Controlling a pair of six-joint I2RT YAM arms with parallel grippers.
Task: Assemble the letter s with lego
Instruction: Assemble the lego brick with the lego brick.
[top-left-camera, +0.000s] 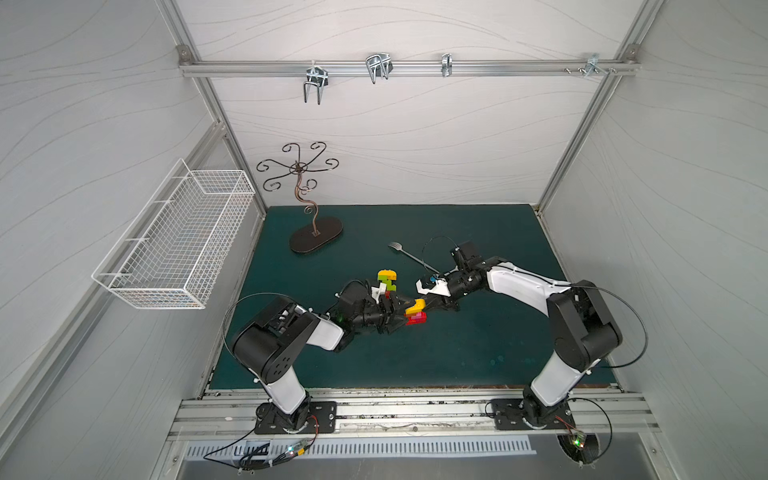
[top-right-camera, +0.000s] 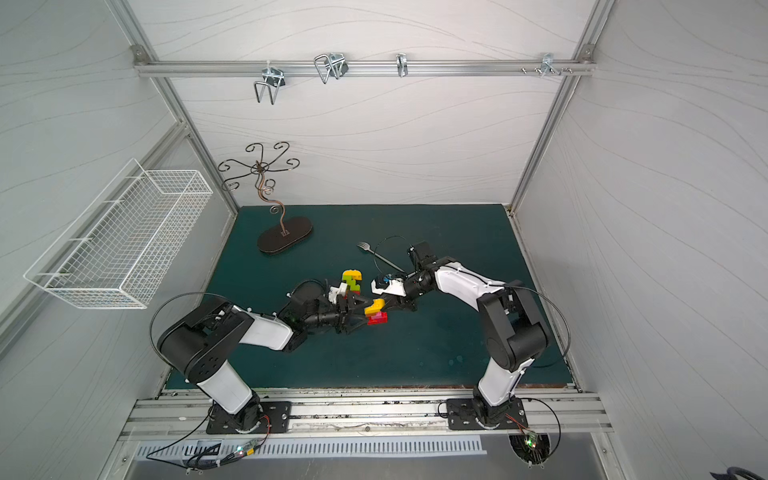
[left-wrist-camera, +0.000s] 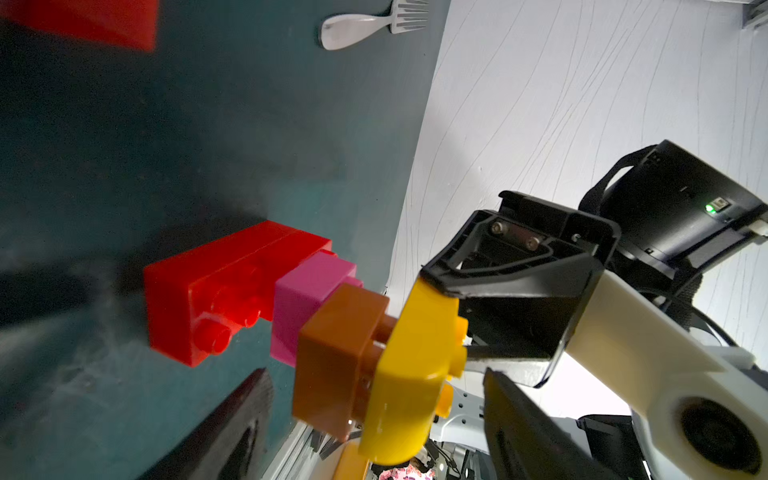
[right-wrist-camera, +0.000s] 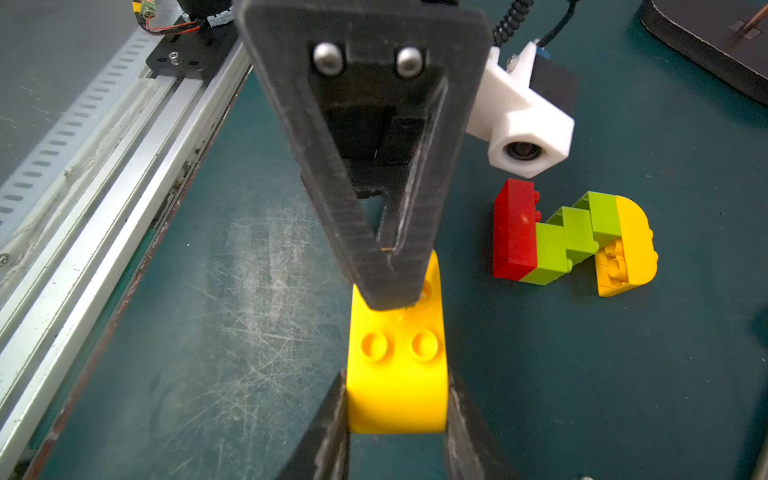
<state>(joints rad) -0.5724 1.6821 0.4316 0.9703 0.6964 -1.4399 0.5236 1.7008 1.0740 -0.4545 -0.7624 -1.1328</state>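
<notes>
A dark green matte worktop (top-left-camera: 478, 340), scratched pale near its front rail, is seen in both top views. At its far left a curled wire stand with an oval dark base (top-left-camera: 316, 237) is placed.

Near the middle, the right pincer (right-wrist-camera: 397, 411) is closed on a glossy yellow plastic brick with a rounded top (right-wrist-camera: 397, 374), which is gripped by its flat sides. This brick ends a stepped column. A chunky red brick (left-wrist-camera: 208, 291) hangs above the worktop, a pink brick (left-wrist-camera: 307, 299) is fixed on it, then an orange-brown brick (left-wrist-camera: 336, 353), whose studs are partly visible at the joint.

The left pincer (top-left-camera: 406, 313) is held with its black triangular jaws apart, on either side of this column.

Just beside it, a second group of red, lime green and yellow bricks (right-wrist-camera: 569, 241) lies flat. A thin metal fork (top-left-camera: 409, 254) lies behind.
</notes>
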